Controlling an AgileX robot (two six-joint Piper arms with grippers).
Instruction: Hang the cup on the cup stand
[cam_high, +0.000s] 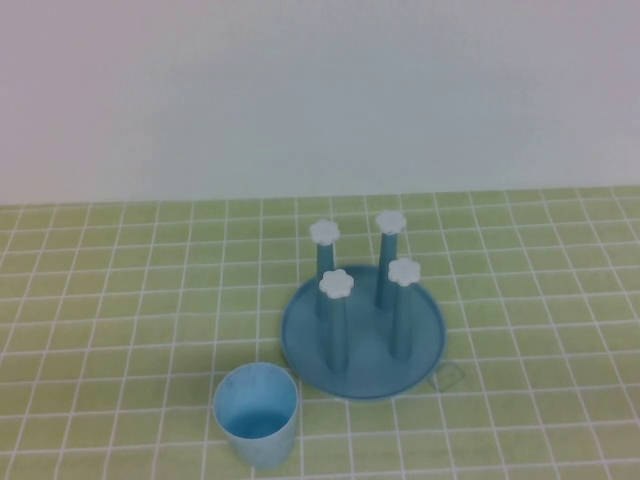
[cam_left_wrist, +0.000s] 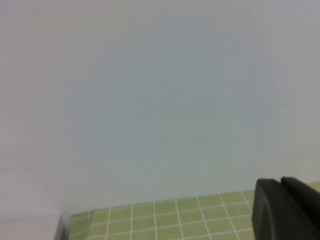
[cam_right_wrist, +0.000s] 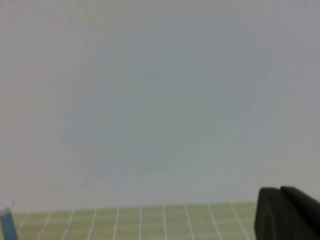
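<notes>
The light blue cup (cam_high: 256, 416) stands upright, mouth up, near the table's front edge. The cup stand (cam_high: 362, 335) is a round blue dish with four upright blue pegs topped by white flower caps; it stands just right of and behind the cup. Neither arm shows in the high view. My left gripper (cam_left_wrist: 281, 186) shows in the left wrist view with its two dark fingers pressed together, empty, above the green tiled table. My right gripper (cam_right_wrist: 280, 192) is also shut and empty in the right wrist view, where one peg (cam_right_wrist: 7, 224) of the stand shows at the frame's edge.
The table (cam_high: 120, 300) is covered in a green tiled cloth with white grid lines. A plain pale wall (cam_high: 320, 90) rises behind it. A small dark outlined mark (cam_high: 450, 377) lies on the cloth right of the stand.
</notes>
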